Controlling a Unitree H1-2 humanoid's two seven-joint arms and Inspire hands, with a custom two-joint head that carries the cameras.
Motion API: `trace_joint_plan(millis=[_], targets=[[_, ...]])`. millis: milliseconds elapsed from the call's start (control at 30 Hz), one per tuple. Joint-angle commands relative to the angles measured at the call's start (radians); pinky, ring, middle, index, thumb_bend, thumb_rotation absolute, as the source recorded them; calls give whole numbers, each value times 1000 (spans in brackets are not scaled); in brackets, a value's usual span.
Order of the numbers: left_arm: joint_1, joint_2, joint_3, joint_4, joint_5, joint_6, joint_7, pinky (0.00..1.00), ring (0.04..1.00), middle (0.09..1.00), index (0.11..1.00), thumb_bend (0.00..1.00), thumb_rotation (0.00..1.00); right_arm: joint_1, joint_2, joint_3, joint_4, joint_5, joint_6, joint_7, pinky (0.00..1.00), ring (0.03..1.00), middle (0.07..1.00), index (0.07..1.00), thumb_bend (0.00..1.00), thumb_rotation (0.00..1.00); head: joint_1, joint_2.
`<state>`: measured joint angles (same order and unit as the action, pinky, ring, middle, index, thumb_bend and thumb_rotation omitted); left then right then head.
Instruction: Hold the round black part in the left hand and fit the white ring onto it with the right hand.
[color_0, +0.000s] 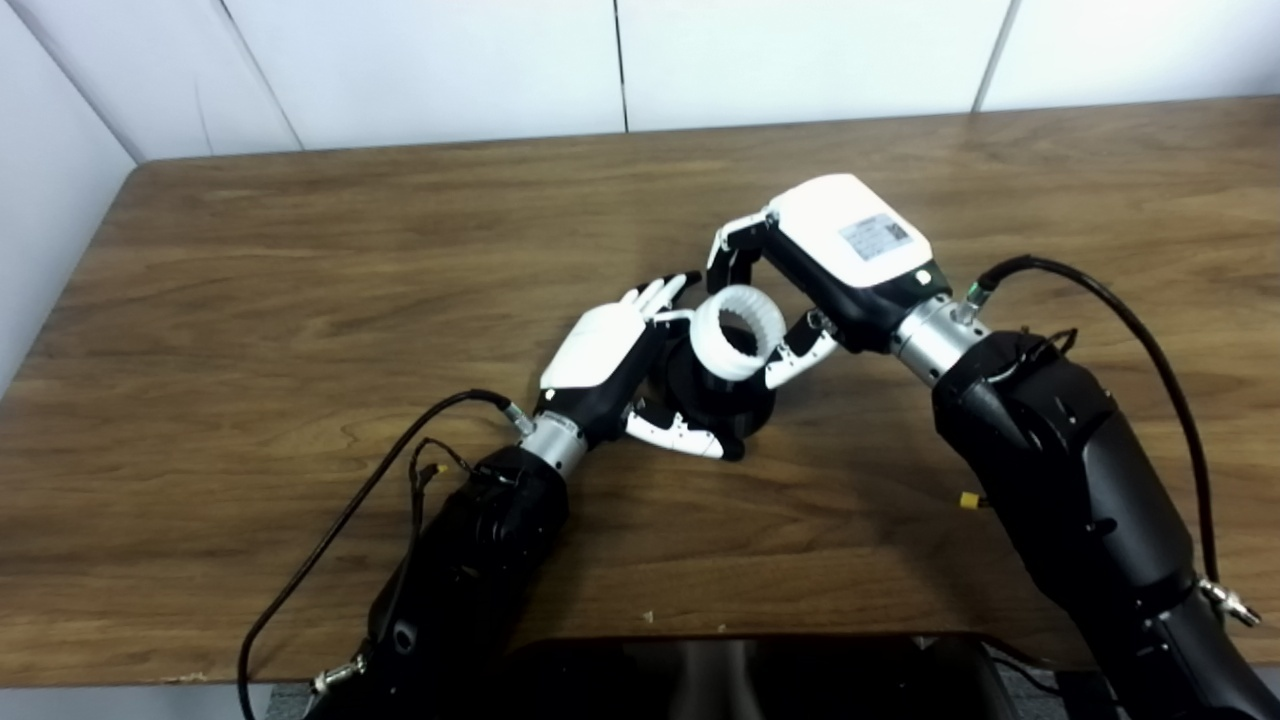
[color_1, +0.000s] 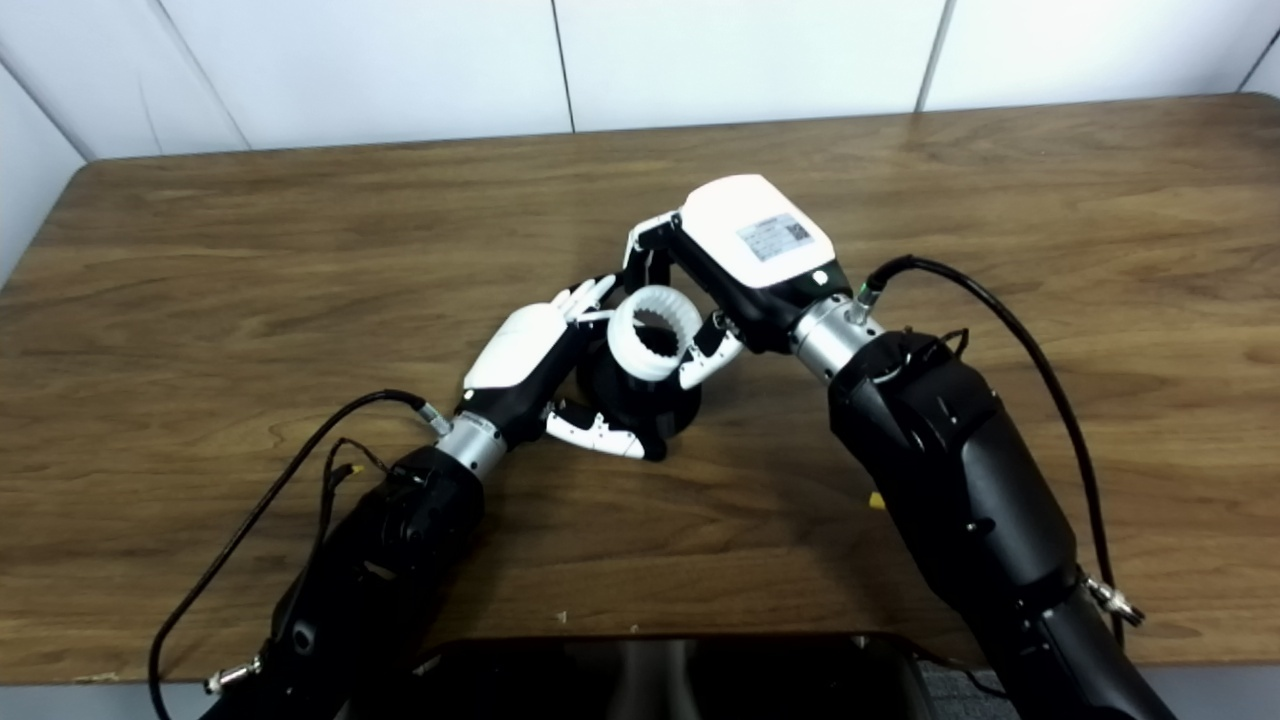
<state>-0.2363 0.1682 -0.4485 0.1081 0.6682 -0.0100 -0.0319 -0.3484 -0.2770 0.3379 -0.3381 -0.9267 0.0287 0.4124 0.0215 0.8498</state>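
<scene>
The left hand (color_0: 610, 365) wraps around the black part (color_0: 715, 395), thumb in front of it, fingers behind, holding it on the table (color_0: 300, 300). The right hand (color_0: 800, 280) pinches the white ring (color_0: 738, 332) between fingers and thumb, the ring tilted and touching the part's top

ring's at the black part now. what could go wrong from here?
1. The white ring sits tilted on top of the round black part; pushed down at that angle, it may jam instead of seating.
2. The right hand holds the ring only by its rim, so it could slip out under pressure.
3. The left hand grips the black part from one side on the table; pressure from the right could make the part rotate or slide.
</scene>
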Motion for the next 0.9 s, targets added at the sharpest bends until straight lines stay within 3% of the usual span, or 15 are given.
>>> trace_joint_plan(millis=[0, 867], targets=[[-11, 3, -13, 10, 47, 27, -18, 1000, 1000, 1000, 650, 992, 347, -36, 12, 8, 19, -23, -6, -11, 760, 628, 466, 524, 526, 9, 1, 1], [-9, 8, -19, 0, 46, 38, -15, 1000, 1000, 1000, 647, 996, 353, -67, 5, 44, 58, -56, -16, 5, 787, 632, 466, 525, 525, 10, 4, 12]])
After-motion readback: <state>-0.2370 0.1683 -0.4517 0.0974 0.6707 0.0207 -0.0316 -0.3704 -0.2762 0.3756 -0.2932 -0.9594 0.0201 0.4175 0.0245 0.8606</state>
